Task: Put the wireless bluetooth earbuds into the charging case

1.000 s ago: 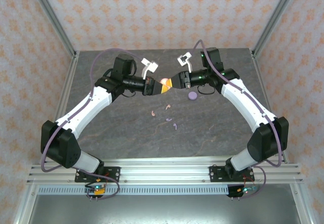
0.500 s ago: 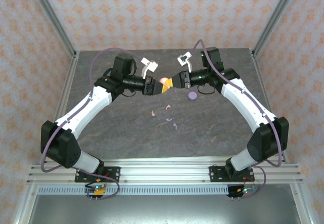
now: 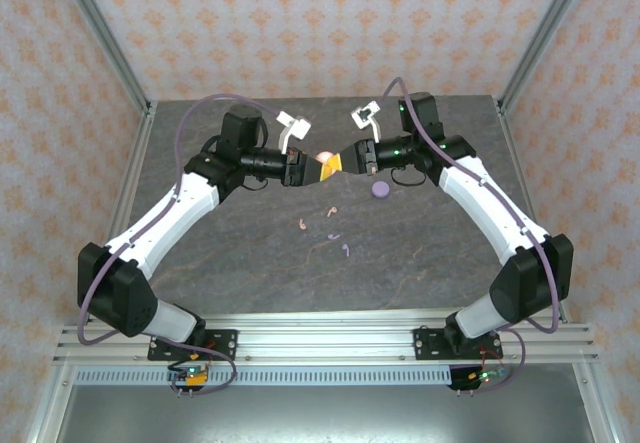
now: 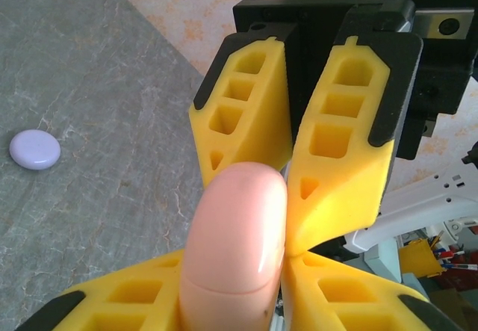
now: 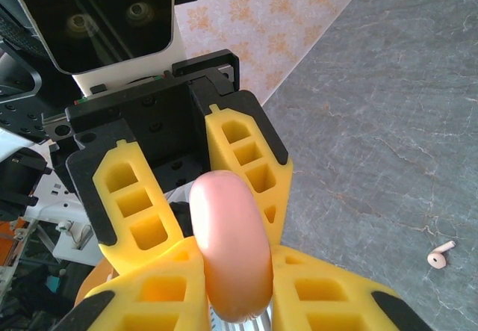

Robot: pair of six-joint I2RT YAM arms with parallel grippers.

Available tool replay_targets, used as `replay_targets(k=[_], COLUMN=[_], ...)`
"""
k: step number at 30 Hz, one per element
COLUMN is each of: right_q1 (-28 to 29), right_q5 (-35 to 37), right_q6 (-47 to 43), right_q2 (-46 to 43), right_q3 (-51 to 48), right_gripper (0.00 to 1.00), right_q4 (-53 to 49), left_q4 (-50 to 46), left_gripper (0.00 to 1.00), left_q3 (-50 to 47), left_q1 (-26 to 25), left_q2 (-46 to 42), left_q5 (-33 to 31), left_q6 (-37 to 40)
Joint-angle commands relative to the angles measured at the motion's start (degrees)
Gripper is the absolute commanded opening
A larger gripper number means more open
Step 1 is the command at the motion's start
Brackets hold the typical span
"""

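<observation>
A pale pink round charging case [image 3: 323,156] is held edge-on in the air above the middle of the table. My left gripper [image 3: 314,170] and right gripper [image 3: 336,167] meet nose to nose on it. In the left wrist view the pink case [image 4: 235,241] is pinched between my left gripper's [image 4: 231,301] yellow fingers. In the right wrist view the same case [image 5: 230,245] is clamped in my right gripper [image 5: 235,294]. Several tiny earbuds lie on the table below: two pink [image 3: 302,225] [image 3: 328,210] and two lilac [image 3: 333,236] [image 3: 346,251].
A lilac round case [image 3: 380,190] lies shut on the grey table [image 3: 220,273] under the right arm; it also appears as a lilac case [image 4: 35,150] in the left wrist view. One pink earbud [image 5: 441,254] lies at the right of the right wrist view. Patterned walls enclose the table.
The right gripper's jaws have closed in on the pink case. The case now sits slightly farther back between the two grippers. Both arms have barely moved.
</observation>
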Motion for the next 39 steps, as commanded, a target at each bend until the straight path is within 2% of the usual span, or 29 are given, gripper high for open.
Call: replay_targets(k=[1,8,13,16,18,22,27,30,33,39], right_q1=[0.3,0.4,0.6,0.6,0.5,0.6,0.5,0.5,0.5,1.0], right_q5=[-2.0,-3.3,-3.0,-1.4,1.1,7.2,15.1,18.3,20.3,17.1], right_q6=[-1.1,-3.0,-4.2,-4.8,-4.8,-2.8,-1.2,-0.7,-1.2,-3.0], right_q2=[-2.1,-2.1,-2.5,-2.8,-3.1,-4.4,-6.1,-7.2,-7.8,-8.2], right_q3=[0.1,-0.2,-0.2,0.1,0.4,0.2,0.1,-0.4,-0.3,-0.6], right_gripper=[0.21,0.21,0.23,0.29,0.39,0.50,0.56,0.58,0.59,0.60], right_q4=[-0.3,-2.6,-4.0,-5.2,-5.8,-5.1,-5.8,-6.3,-8.3,-10.4], left_q4=[5.1,6.6,6.7,5.9,5.8,7.2,15.3,21.5,23.7,23.9], left_gripper=[0.30,0.27,0.13,0.07,0.07,0.07,0.02,0.03,0.03,0.03], left_q3=[-0.8,-0.8,-1.2,-1.3,-1.5,-3.1,-7.7,-11.4,-13.9,-15.8], left_q1=[0.5,0.5,0.4,0.4,0.3,0.0,-0.4,-1.0,-1.9,-3.4], left_q2=[-1.6,-1.4,-1.1,-1.2,-1.5,-2.3,-3.3,-4.9,-6.3,-7.1], left_q5=[-1.2,-1.3,-1.1,-2.9,-4.2,-7.2,-10.9,-11.3,-12.4,-10.6], left_q6=[-1.7,-3.1,-2.8,-2.6,-2.3,-0.4,0.7,3.9,9.4,17.4])
